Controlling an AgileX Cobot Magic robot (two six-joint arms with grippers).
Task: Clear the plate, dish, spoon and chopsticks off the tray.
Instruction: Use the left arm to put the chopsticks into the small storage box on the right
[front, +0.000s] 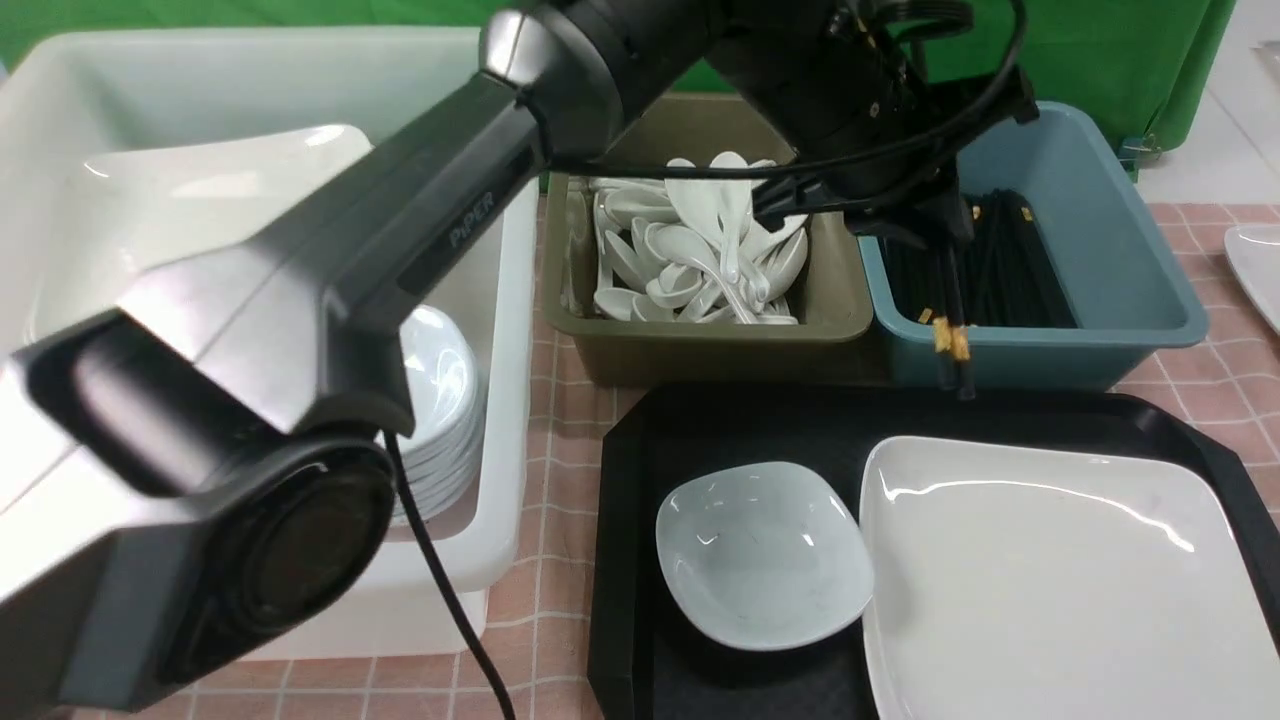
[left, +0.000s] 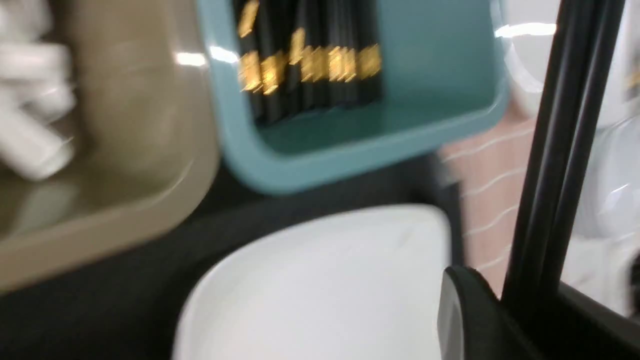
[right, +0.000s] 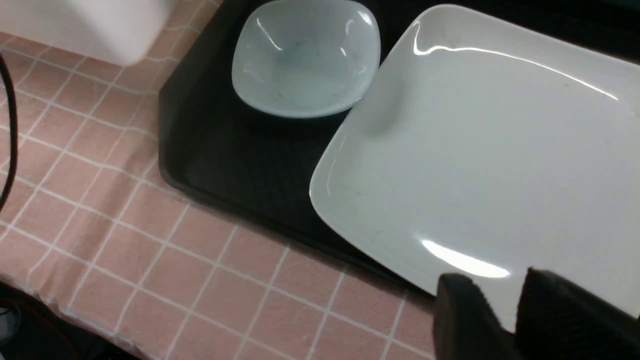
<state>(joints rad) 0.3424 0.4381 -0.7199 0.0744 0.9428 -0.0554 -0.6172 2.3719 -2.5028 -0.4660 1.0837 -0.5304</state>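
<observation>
The black tray (front: 730, 420) holds the small bluish dish (front: 760, 555) on its left and the large white plate (front: 1050, 590) on its right. My left gripper (front: 935, 235) is shut on the black chopsticks (front: 950, 300). They hang gold-banded end down at the teal bin's near wall, above the tray's far rim. The left wrist view shows them clamped (left: 565, 125) in the gripper (left: 530, 295). My right gripper (right: 500, 280) is part open and empty, hovering over the plate's (right: 475, 140) near edge; the dish (right: 305, 55) lies beyond. No spoon lies on the tray.
The teal bin (front: 1130, 250) holds several black chopsticks. The olive bin (front: 700, 345) holds several white spoons. The white tub (front: 500, 470) at left holds a plate and stacked dishes. My left arm spans the view. Another white plate (front: 1260, 265) lies at far right.
</observation>
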